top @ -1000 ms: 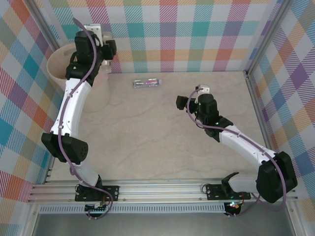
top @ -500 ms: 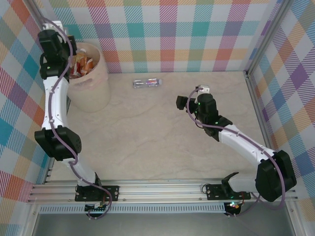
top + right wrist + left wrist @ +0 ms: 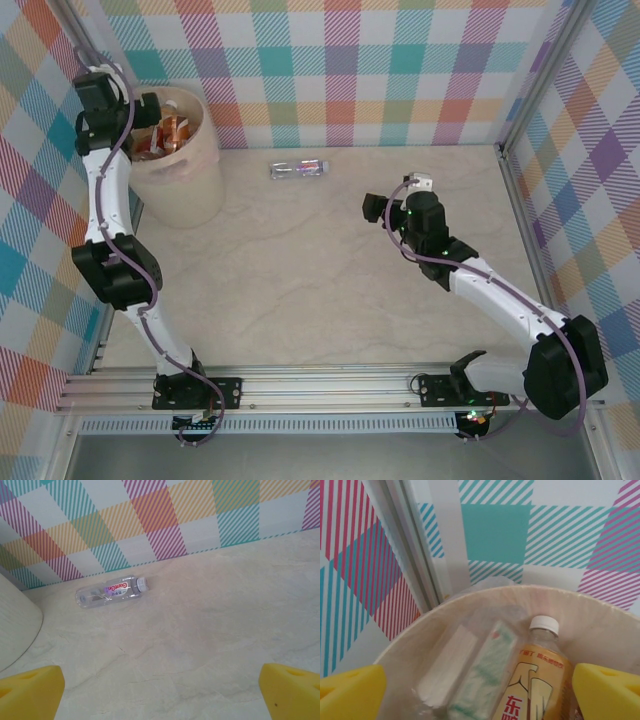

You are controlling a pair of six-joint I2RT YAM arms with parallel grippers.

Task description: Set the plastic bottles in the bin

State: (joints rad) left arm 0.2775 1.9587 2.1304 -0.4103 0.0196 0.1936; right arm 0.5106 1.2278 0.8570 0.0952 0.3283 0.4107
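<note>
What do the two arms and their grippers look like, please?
The left arm and right arm have white shells and black joint housings, each trailed by a purple cable. Small green lights glow near the right wrist. The left gripper and right gripper have yellow fingers.

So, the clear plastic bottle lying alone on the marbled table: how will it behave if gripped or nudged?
The clear plastic bottle lies on its side and is round-bodied, so a nudge would probably roll it. It looks empty, so it is likely light and easy to squash. Its smooth wall might slip in a grip.
</note>
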